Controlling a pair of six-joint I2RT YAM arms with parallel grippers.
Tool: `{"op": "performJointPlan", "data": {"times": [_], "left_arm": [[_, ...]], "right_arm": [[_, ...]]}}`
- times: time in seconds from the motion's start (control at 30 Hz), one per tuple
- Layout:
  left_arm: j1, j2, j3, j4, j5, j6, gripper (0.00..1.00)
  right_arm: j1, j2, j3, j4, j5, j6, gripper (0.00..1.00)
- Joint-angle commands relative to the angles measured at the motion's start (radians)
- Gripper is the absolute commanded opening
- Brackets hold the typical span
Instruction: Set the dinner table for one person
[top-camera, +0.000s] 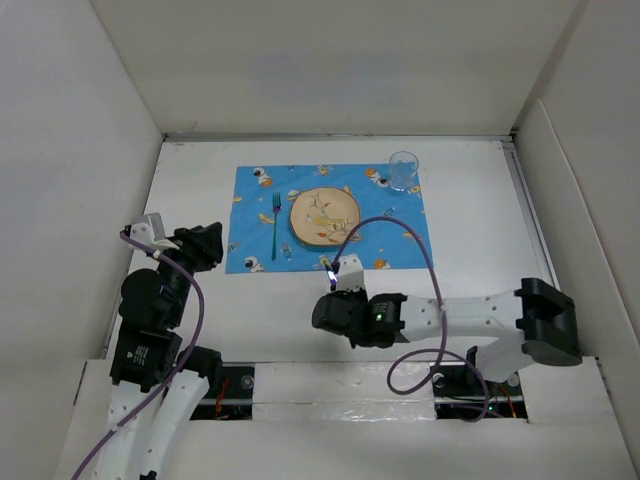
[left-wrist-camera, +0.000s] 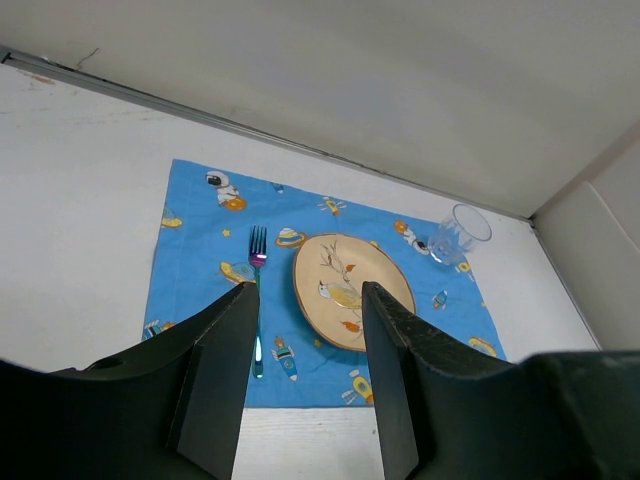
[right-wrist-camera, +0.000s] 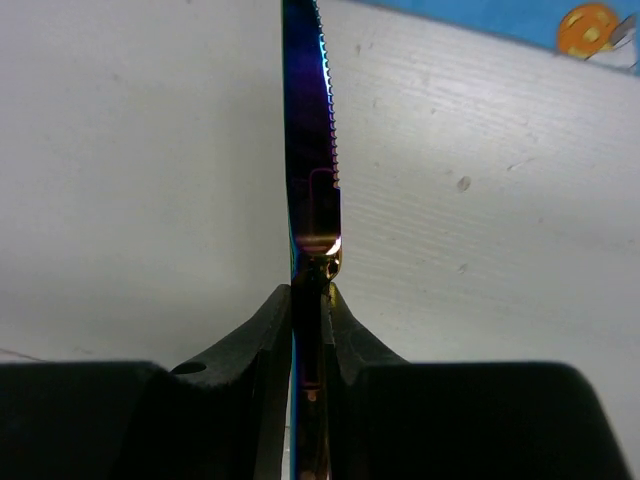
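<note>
The right gripper (right-wrist-camera: 312, 298), clenched on the knife (right-wrist-camera: 308, 150), should carry it forward and lay it flat on the placemat (top-camera: 250, 225), just right of the plate (top-camera: 323, 217).

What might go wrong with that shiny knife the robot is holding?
1. The right pincer pinches the knife only by its thin handle, so the knife might twist or slip out.
2. When the knife is set down beside the plate, the blade may bump the plate's rim.
3. The glass stands at the far right corner of the mat. The arm's purple cable loops over that side, so a reach there might knock the glass over.
</note>
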Motion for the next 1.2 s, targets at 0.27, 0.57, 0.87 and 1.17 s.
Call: {"op": "performJointPlan", "data": {"times": [0.27, 0.57, 0.87, 1.17], "left_arm": [[-0.006, -0.006, 0.003, 0.044, 0.001, 0.011, 0.42], [-0.006, -0.017, 0.003, 0.042, 0.003, 0.016, 0.42], [-0.006, -0.004, 0.006, 0.04, 0.004, 0.019, 0.42], [-0.006, 0.008, 0.006, 0.045, 0.018, 0.022, 0.42]], "right_arm": [[-0.519, -0.172, 0.074, 0.289, -0.163, -0.487, 0.02], [-0.802, 0.199, 0.301, 0.32, -0.355, -0.653, 0.0], [-0.919, 0.381, 0.388, 0.341, -0.429, -0.681, 0.0], [-0.931, 0.448, 0.43, 0.335, -0.446, -0.65, 0.0]]}}
